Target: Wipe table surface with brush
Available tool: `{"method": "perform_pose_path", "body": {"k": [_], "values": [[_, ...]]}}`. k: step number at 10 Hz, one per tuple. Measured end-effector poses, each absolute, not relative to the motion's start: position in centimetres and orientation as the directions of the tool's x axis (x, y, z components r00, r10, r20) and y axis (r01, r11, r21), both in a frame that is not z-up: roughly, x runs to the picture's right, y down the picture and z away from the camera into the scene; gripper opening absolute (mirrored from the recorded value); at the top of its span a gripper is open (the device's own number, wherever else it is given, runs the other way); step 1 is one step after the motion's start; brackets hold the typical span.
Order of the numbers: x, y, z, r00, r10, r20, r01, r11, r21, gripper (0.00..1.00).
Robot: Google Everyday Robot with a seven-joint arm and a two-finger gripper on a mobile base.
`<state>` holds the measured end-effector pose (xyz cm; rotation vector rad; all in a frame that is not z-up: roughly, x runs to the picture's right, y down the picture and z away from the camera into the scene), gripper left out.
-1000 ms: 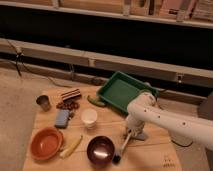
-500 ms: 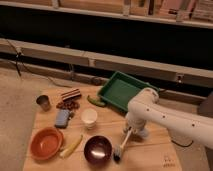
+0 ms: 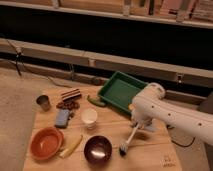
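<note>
The light tan plank table surface [image 3: 150,150] fills the lower part of the camera view. The white arm comes in from the right, and its gripper [image 3: 137,123] hangs over the table's right half, shut on the upper end of the brush. The brush [image 3: 130,137] slants down and to the left. Its thin white handle ends in a small dark head [image 3: 122,149] that hangs above the wood just right of a dark maroon bowl [image 3: 97,149].
A green tray [image 3: 119,90] lies at the back right. On the left stand an orange bowl [image 3: 46,142], a metal cup [image 3: 43,102], a blue sponge [image 3: 62,118], a white cup [image 3: 89,116], a banana [image 3: 71,146] and brown snacks [image 3: 70,96]. A printed mark [image 3: 168,161] sits at the near right corner.
The gripper and the brush have shifted slightly away from the table's front edge, the dark head moving a little up and to the right. The grip has stayed shut.
</note>
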<state>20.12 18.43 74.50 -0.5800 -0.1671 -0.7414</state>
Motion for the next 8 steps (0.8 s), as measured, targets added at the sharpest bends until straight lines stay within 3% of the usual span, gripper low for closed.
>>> {"method": "perform_pose_path", "body": {"k": [3, 8], "values": [[24.1, 17.9, 74.7, 0.757, -0.592, 0.277, 0.641, 0.59, -0.491, 0.0], [24.4, 16.7, 74.7, 0.767, -0.592, 0.245, 0.623, 0.598, -0.505, 0.0]]}}
